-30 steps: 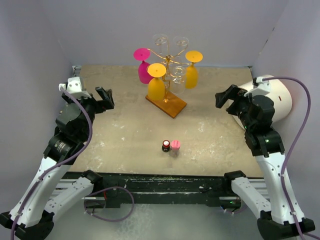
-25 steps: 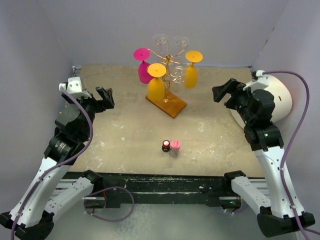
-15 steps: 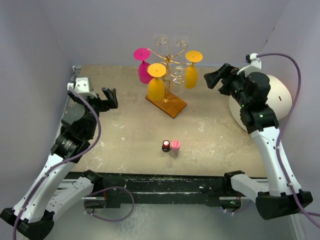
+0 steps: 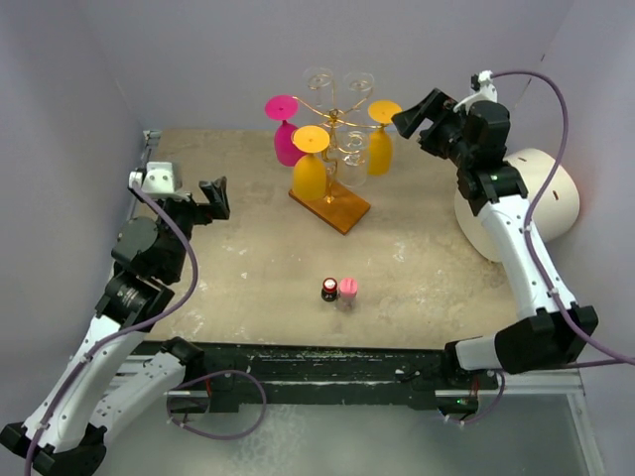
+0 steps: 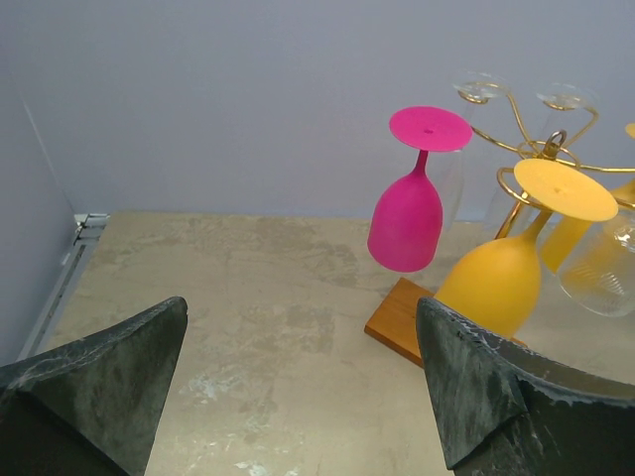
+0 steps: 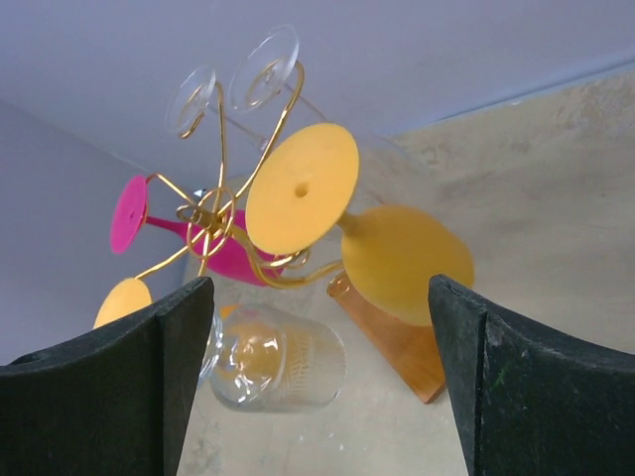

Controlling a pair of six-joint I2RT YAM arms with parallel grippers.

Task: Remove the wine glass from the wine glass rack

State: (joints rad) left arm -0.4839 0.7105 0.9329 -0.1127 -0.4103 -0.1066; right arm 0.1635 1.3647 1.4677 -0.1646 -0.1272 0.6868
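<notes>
The right gripper (image 4: 413,116) has its jaws spread wide and holds nothing. Just ahead, framed between them but untouched, a yellow glass (image 6: 402,260) hangs upside down from the rack (image 4: 342,211). A clear glass (image 6: 273,357) hangs lower, nearer the left jaw. The left gripper (image 4: 213,194) is likewise spread and empty. The pink glass (image 5: 406,220) on the rack hangs well ahead of it, towards its right jaw.

No text, label or number can be read anywhere.
</notes>
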